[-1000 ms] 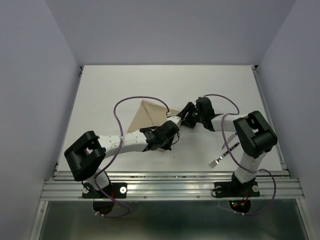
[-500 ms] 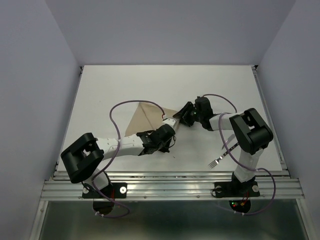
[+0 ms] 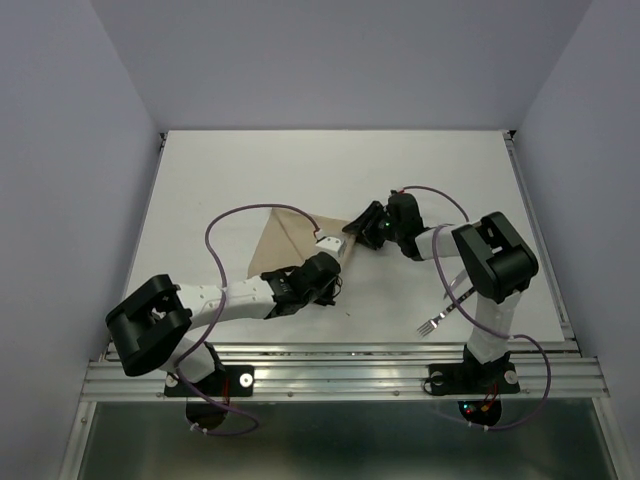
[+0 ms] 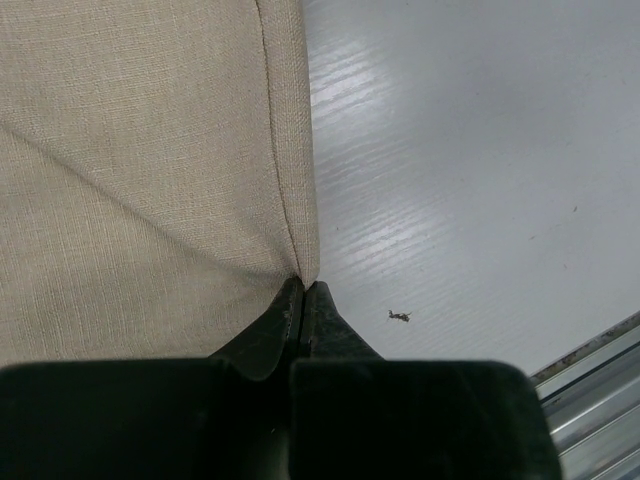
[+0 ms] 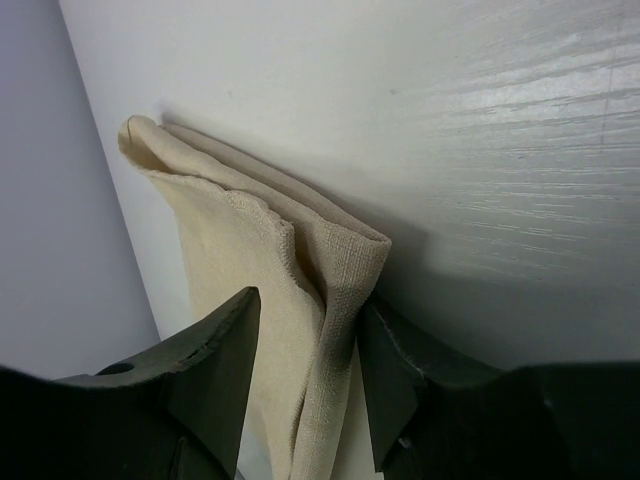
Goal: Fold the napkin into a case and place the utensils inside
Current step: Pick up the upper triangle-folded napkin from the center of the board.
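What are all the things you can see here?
napkin: one, beige, folded, middle of table
fork: one, silver tines, near edge by the right arm's base
table: one, white, under everything
speck: one, dark, on table beside napkin
rail: one, silver metal, along table's near edge
cables: two, purple, one looping off each arm
arms: two, black and white, bolted at near edge
left gripper: one, black, shut on napkin's edge
right gripper: one, black, closing on napkin's folded corner
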Robot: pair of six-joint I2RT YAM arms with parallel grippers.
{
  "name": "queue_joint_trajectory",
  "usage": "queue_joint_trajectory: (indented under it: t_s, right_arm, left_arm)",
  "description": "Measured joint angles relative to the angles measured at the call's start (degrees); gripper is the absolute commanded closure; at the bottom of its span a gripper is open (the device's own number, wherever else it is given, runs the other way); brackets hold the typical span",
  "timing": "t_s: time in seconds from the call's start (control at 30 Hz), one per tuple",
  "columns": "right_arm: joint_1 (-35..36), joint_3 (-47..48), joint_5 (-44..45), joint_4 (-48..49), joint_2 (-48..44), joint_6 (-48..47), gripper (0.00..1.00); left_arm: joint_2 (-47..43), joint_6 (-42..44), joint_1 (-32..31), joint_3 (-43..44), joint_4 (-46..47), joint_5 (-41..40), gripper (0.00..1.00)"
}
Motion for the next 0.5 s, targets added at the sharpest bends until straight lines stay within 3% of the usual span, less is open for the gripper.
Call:
queue_joint_trajectory:
  t_s: [0.17,0.33,0.37,0.47,0.5]
  right_arm:
    - [0.0,0.13,-0.13,0.04,0.44,-0.33,0.59]
    - [0.0,0.31,-0.57,0.44,0.96,-0.35,0.58]
    - [0.0,0.2,-0.74,0.74,1.01,-0.28,0.57]
    - [0.02,-0.83,-1.99,3.21,1.03,0.33,0.4]
    - [0.04,-0.9,-2.05,3.61,1.05,0.55,0.4]
  left_arm:
    - [-0.02,-0.33,0.0,-0.74,0.76,-0.02,1.0]
    - [-0.5,-0.52,0.0,-1.44,1.53,-0.44,1.0]
    - [-0.57,-0.61,0.0,-1.53,1.57,-0.48,1.0]
    - [-0.57,-0.72,0.0,-1.55,1.6,-0.48,1.0]
    - [-0.59,-0.72,0.0,-1.55,1.6,-0.5,1.0]
